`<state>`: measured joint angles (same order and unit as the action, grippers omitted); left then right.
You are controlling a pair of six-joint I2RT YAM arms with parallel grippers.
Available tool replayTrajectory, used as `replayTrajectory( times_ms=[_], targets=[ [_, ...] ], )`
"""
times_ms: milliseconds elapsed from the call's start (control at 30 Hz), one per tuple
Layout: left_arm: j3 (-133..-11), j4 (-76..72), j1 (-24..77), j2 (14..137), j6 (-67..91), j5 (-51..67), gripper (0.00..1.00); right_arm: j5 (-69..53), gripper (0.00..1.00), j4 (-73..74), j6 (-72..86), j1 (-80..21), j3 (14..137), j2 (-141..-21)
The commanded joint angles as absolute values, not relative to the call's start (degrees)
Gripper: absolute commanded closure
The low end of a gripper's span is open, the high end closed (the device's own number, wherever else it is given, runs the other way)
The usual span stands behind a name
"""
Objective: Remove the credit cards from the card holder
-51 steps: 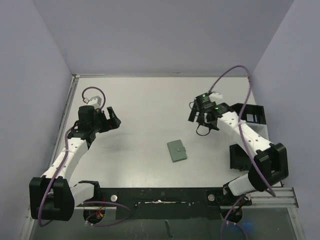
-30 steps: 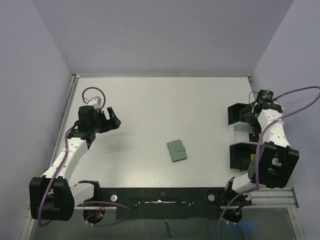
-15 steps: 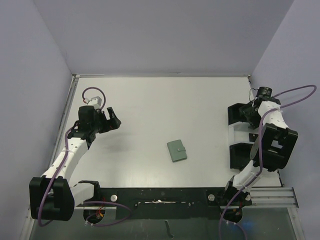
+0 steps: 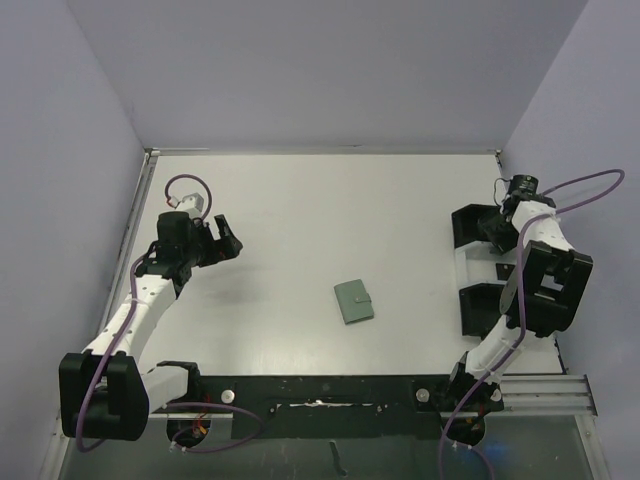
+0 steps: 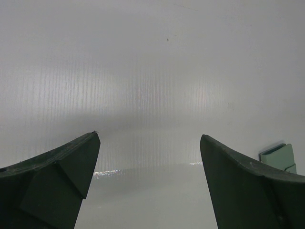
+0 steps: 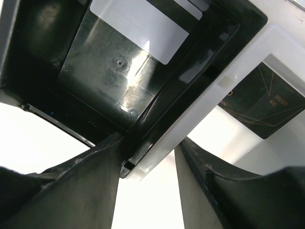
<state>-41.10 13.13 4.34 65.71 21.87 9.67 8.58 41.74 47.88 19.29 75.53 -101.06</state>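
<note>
The card holder (image 4: 353, 301), a flat teal-grey wallet, lies closed in the middle of the table; one corner of it (image 5: 279, 155) shows by my left gripper's right finger. My left gripper (image 4: 226, 240) (image 5: 150, 138) hovers open over bare table, far left of the holder. At the right edge, my right gripper (image 4: 497, 226) (image 6: 150, 143) has its jaws on both sides of the upper black box's (image 4: 470, 228) wall (image 6: 143, 152), touching it. Inside that box lies a pale grey-white card (image 6: 138, 26). A black card (image 6: 267, 102) lies beyond the white rim (image 6: 224, 81).
A second black box (image 4: 478, 308) stands below the first on the right, with a white piece (image 4: 462, 264) between them. Purple walls close in the table at the back and sides. The black rail (image 4: 320, 392) runs along the near edge.
My right arm swung from the table's middle-right to the black boxes and its jaws narrowed round the box wall. The upper box shifted slightly left. The left arm and card holder stayed still.
</note>
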Motion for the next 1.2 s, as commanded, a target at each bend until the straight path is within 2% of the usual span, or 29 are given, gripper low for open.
replayTrajectory(
  times_ms=[0, 267, 400, 867, 1167],
  targets=[
    [-43.6, 12.1, 3.9, 66.1, 21.8, 10.8, 0.13, 9.9, 0.54, 39.1, 47.5, 16.4, 73.7, -98.3],
    [-43.7, 12.7, 3.9, 65.7, 21.7, 10.5, 0.13, 13.9, 0.59, 40.6, 47.8, 9.4, 73.7, -98.1],
    [-43.7, 12.6, 3.9, 65.7, 21.7, 10.6, 0.13, 14.0, 0.66, 40.6, 47.7, 4.9, 74.1, -98.9],
    [-43.6, 12.9, 3.9, 66.2, 22.0, 11.0, 0.13, 14.9, 0.72, 39.4, 47.2, -9.9, 76.3, -101.0],
    [-43.6, 13.1, 4.0, 66.4, 22.1, 11.0, 0.13, 16.1, 0.76, 43.0, 43.8, -20.8, 86.0, -108.8]
  ],
)
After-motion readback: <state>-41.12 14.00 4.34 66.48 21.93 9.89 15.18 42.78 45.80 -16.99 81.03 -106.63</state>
